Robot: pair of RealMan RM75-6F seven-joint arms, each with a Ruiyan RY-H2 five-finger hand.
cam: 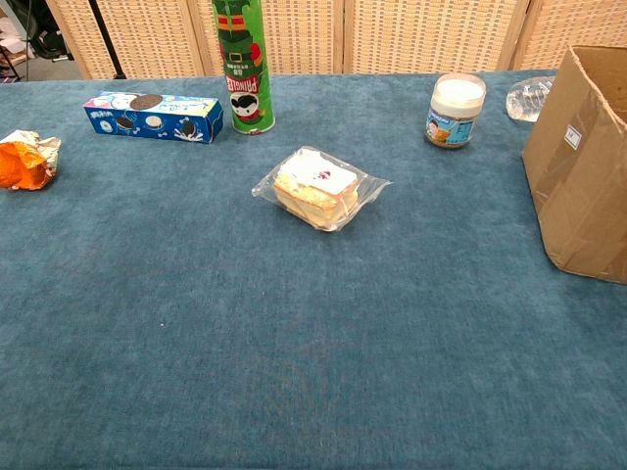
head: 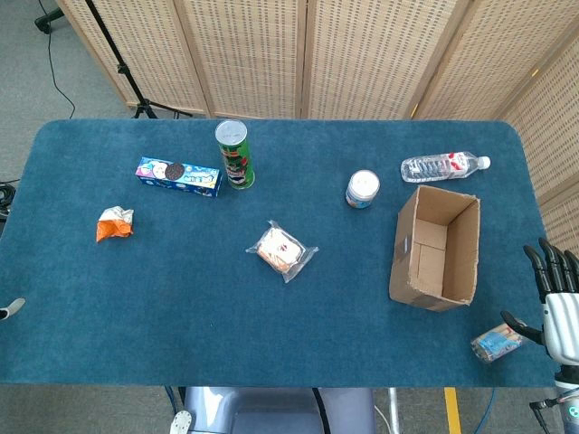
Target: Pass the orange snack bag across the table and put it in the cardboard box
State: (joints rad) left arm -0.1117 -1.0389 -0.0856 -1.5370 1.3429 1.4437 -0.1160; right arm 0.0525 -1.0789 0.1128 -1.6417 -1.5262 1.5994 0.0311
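The orange snack bag (head: 114, 224) lies crumpled on the blue table's left side, also seen at the left edge of the chest view as the orange bag (cam: 24, 162). The cardboard box (head: 435, 246) stands open-topped on the right, and its brown wall (cam: 586, 166) fills the chest view's right edge. My right hand (head: 556, 303) hovers past the table's right edge beside the box, fingers spread and holding nothing. Only a small grey tip of my left hand (head: 9, 309) shows at the left edge, below the bag and apart from it.
A blue cookie box (head: 179, 176) and a green chip can (head: 234, 154) stand at the back left. A wrapped sandwich (head: 282, 250) lies mid-table. A white-lidded jar (head: 362, 190) sits left of the box, and a water bottle (head: 443, 166) behind it. A small blue packet (head: 496, 344) lies by my right thumb.
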